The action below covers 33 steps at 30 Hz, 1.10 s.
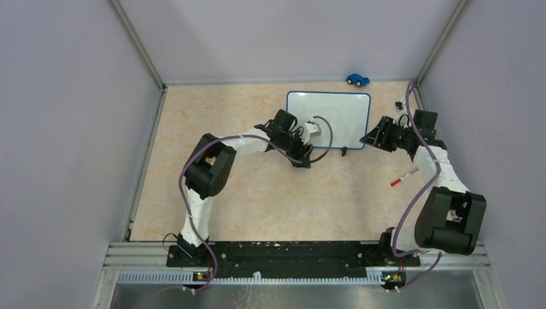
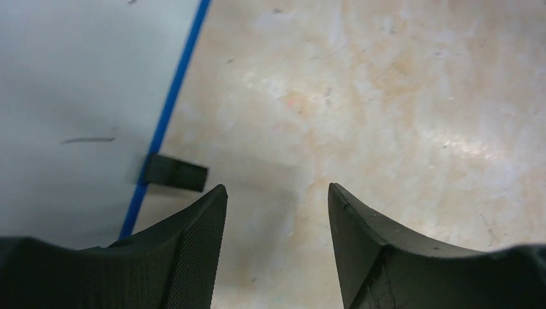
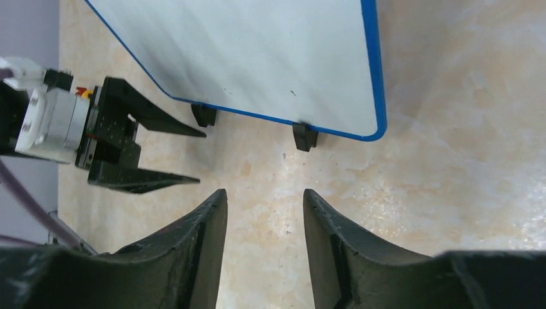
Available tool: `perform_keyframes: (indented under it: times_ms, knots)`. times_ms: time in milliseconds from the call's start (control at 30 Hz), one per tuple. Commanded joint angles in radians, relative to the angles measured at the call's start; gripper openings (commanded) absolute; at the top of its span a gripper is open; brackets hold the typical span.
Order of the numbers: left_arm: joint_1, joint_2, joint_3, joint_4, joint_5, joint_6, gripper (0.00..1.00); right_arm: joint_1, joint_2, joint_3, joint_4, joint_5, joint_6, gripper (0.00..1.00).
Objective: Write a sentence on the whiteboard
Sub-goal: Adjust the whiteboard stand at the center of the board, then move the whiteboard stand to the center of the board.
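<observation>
There are two arms here, each with one pincer, and both pincers are empty. The left pincer [image 2: 277, 190] stands open over bare tabletop [image 1: 257, 193] with nothing between its fingers. The one whiteboard [image 1: 335, 109] lies flat just ahead of it and to its left, with the blue rim and one black clip foot close by its left finger. A single short dark stroke [image 2: 89, 140] shows on the white face there. The right pincer [image 3: 264, 193] is also parted and grips nothing. The board's near right corner sits just ahead of it, and I count two clip feet [image 3: 304, 136] along that edge. One red-tipped marker [image 1: 404, 178] lies on the tabletop behind the right pincer, beside its forearm. One blue toy car [image 1: 357, 79] sits beyond the board, well away from both pincers.
</observation>
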Motion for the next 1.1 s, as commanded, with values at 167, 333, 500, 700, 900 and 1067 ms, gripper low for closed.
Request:
perform_keyframes:
  times_ms: [167,333,500,700,900,1067]
  knots:
    - [-0.083,-0.087,0.024,0.064,0.134,-0.173,0.66,-0.034,-0.093,0.026,-0.1,-0.001,-0.268,0.53]
    - [-0.083,-0.243,-0.028,-0.006,0.16,-0.133,0.72,0.16,-0.101,0.004,-0.085,0.287,-0.372,0.48]
    - [-0.013,-0.384,-0.043,-0.159,0.135,-0.125,0.76,0.308,-0.066,-0.01,-0.064,0.468,-0.371,0.43]
    - [0.192,-0.54,-0.122,-0.133,0.222,-0.223,0.79,0.38,-0.035,-0.069,0.015,0.582,-0.281,0.42]
    - [0.306,-0.631,-0.167,-0.054,0.242,-0.292,0.81,0.422,0.048,-0.078,0.091,0.639,-0.186,0.37]
    - [0.316,-0.638,-0.195,-0.023,0.248,-0.322,0.81,0.444,0.129,-0.068,0.169,0.668,-0.151,0.36]
